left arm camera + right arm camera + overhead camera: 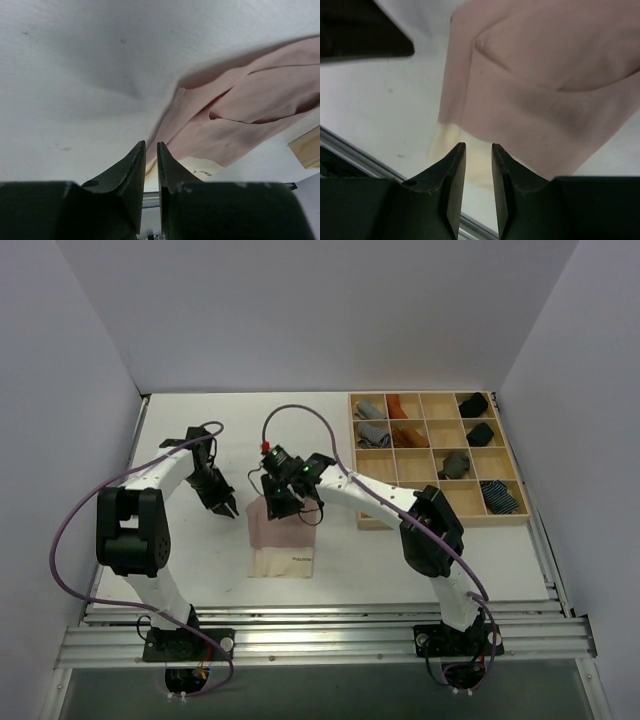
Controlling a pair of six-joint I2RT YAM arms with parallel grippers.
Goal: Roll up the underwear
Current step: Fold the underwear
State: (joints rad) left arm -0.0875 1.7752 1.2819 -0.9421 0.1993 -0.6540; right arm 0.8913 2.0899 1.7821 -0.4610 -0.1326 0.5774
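Dusty pink underwear (283,538) is lying flat and unrolled on the counter (350,560), rolling seemingly all left to do; left end effector (228,508) beside it, right end effector (285,508) above, both hovering slightly parted, empty.

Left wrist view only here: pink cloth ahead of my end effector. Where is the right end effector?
Observer: The right end effector hovers over the far end of the pink underwear, jaws apart, empty.
Operator: Rolled at all yet?
Observer: No, it lies spread out, its beige part toward the arm bases.
Operator: And the wood at my right edge?
Observer: A compartment tray holding several rolls.
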